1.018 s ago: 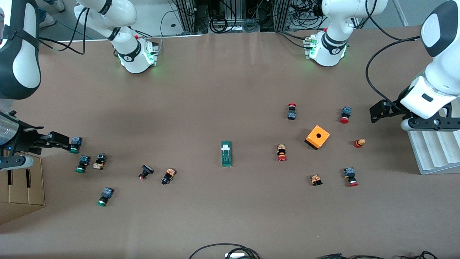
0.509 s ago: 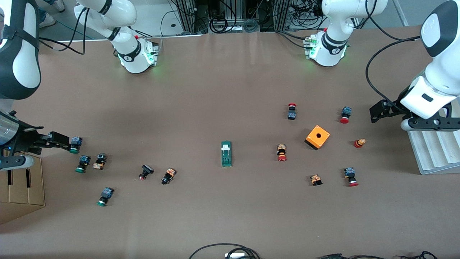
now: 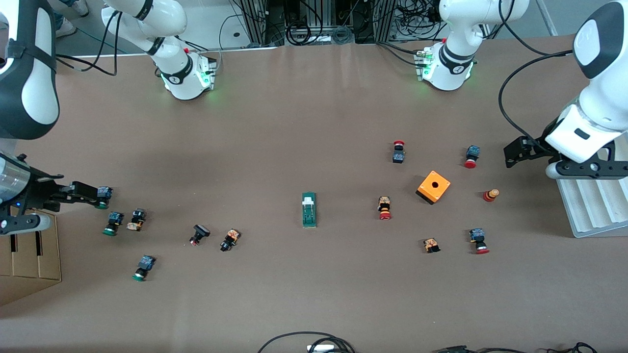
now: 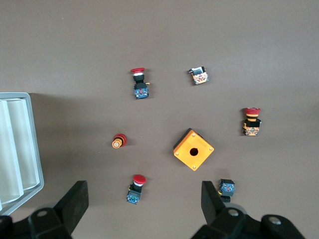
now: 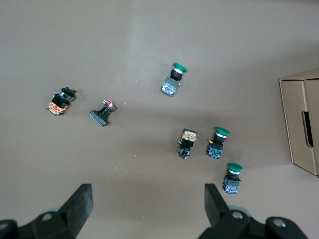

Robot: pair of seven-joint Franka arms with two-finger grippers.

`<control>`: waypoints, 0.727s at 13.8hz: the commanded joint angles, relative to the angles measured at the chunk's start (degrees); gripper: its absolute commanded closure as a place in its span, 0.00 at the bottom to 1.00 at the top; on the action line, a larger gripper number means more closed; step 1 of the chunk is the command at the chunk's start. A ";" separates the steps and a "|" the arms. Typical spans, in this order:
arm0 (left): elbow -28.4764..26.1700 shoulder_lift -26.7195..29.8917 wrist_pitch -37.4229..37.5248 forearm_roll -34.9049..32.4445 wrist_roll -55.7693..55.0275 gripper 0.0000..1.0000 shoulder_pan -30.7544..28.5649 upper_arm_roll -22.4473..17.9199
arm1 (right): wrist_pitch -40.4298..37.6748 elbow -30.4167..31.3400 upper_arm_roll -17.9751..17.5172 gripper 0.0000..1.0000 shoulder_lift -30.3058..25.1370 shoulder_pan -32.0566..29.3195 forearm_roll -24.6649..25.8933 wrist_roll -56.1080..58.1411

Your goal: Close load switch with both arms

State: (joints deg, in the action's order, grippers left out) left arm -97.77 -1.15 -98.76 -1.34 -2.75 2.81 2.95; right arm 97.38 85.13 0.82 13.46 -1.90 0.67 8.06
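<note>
The brown table (image 3: 314, 122) is seen from above, with one arm held at each end. At the right arm's end a cardboard box (image 3: 27, 255) is set at the table's edge; its inside is not shown. At the left arm's end a white ridged tray (image 3: 591, 206) is placed; in the left wrist view its grooves (image 4: 15, 149) appear bare.

The right gripper (image 3: 86, 192) is held over the table high above a green-capped push button (image 3: 103, 196), beside the cardboard box. In the right wrist view its fingers (image 5: 79, 204) are spread wide apart, with nothing between them. The left gripper (image 3: 515, 152) is held over the table beside the tray, near a red-capped button (image 3: 471, 157). Its fingers (image 4: 75, 201) are likewise spread wide and nothing is gripped.

One orange box with a hole (image 3: 433, 187) is found toward the left arm's end. One load switch (image 3: 309, 209) lies flat near the middle of the table, well apart from both grippers, with its white piece at the end farther from the front camera.

Small push-button parts are scattered in two groups. Toward the right arm's end six are counted: three green-capped and three others. Around the orange box six are counted: four red-capped buttons, one small orange-and-black part (image 3: 431, 244), and one small red and yellow knob (image 3: 490, 194).
</note>
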 commanded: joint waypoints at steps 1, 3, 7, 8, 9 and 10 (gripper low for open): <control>0.65 -2.27 1.02 1.07 0.03 0.00 0.70 0.74 | -0.35 -0.75 -0.47 0.00 2.35 0.14 -0.76 -0.41; 0.30 -2.45 1.20 1.07 -0.58 0.00 1.84 1.88 | -0.26 -0.93 -0.47 0.00 2.80 1.28 -0.67 -0.59; 0.03 -4.65 0.23 1.60 -1.55 0.00 4.73 2.76 | -0.35 -0.93 -0.38 0.00 3.42 1.81 -0.93 -1.20; -0.14 -4.82 0.06 2.21 -4.34 0.00 5.62 2.85 | -0.35 -0.93 -0.38 0.00 3.42 1.90 -0.85 -1.29; -0.14 -4.83 -0.03 2.22 -7.50 0.00 7.10 2.85 | -0.35 -0.93 -0.38 0.00 3.42 1.90 -0.93 -1.29; -0.06 -4.83 -0.21 2.22 -10.49 0.00 9.21 2.94 | -0.35 -0.93 -0.38 0.00 3.33 1.90 -0.85 -1.20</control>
State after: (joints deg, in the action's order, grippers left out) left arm -98.12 -6.15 -98.80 0.20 -8.22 8.84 6.09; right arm 97.41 85.14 0.34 16.59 -0.02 0.67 7.24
